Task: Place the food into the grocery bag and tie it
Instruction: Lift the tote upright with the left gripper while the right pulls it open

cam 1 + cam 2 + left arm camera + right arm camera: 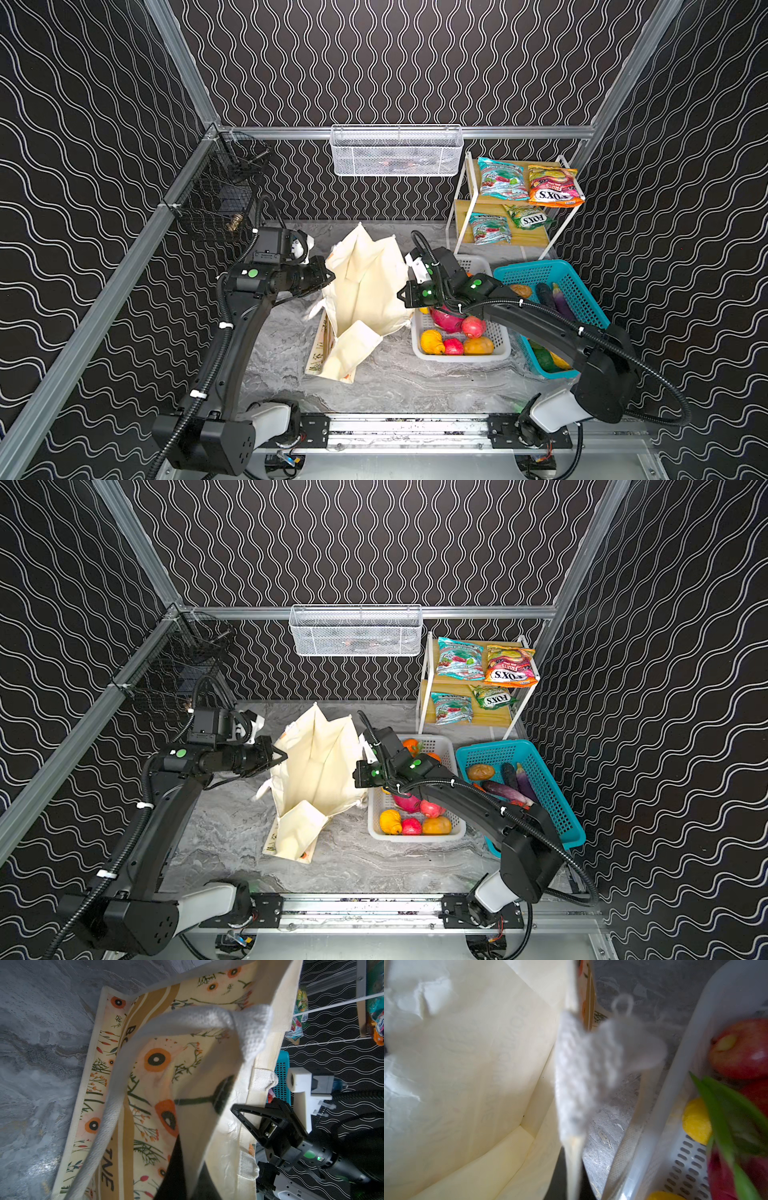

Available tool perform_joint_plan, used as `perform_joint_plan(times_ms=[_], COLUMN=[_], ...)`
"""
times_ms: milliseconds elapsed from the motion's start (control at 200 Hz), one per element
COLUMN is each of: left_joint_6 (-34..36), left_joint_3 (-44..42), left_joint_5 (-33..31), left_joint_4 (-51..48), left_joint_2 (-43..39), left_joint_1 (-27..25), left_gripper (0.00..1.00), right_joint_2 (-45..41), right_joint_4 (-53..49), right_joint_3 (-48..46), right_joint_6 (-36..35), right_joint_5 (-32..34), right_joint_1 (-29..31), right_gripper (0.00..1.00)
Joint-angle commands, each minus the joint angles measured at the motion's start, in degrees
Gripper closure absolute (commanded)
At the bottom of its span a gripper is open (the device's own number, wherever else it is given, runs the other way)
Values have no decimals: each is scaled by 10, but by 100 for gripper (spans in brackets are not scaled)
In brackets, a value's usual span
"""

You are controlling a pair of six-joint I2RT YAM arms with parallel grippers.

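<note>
**Top views.** The grocery bag [365, 282] stands mid-table [415, 386], mouth up, and we see no food inside it. The left gripper [330, 277] is pinched on the bag's left rim. The right gripper [402, 296] meets the right rim, its tips hidden here. The dragon fruit [405, 803] and other fruit lie in the white basket [415, 838] just right of the bag. The candy packets [509, 665] sit on the shelf [492, 719] at the table's far right corner.

**Left wrist.** We see the floral panel and the strap handle [116, 1105]. The rim cloth runs between the left gripper's closed jaws.

**Right wrist.** The rim hem is clamped between the right gripper's closed jaws.

**Judgement.** The step in hand is holding the mouth apart, and packing has not begun. Next, we expect the right gripper to let go and reach for fruit, and the left to let go too. The bag may slump.
</note>
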Motion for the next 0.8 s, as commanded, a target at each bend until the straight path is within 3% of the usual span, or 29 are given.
perform_joint_plan(times_ms=[0, 90, 160, 355, 606, 796], left_joint_6=[41, 78, 90, 88, 82, 55], left_joint_3=[23, 29, 18, 9, 10, -13], left_joint_5=[-57, -151, -164, -116, -64, -58], left_joint_4=[-54, -112, -115, -120, -138, -111], left_joint_2=[4, 3, -11, -16, 6, 12], left_joint_1=[2, 2, 2, 2, -2, -54], left_gripper=[100, 100, 100, 100, 100, 100], right_joint_2=[-12, 29, 58, 61, 85, 57], right_joint_4=[-88, -240, -305, -245, -298, -296], right_joint_3=[73, 192, 243, 182, 226, 220], right_joint_6=[-16, -33, -38, -24, -26, -14], right_joint_5=[87, 136, 140, 98, 95, 117], right_joint_1=[0, 0, 0, 0, 0, 1], right_gripper=[100, 100, 100, 100, 100, 100])
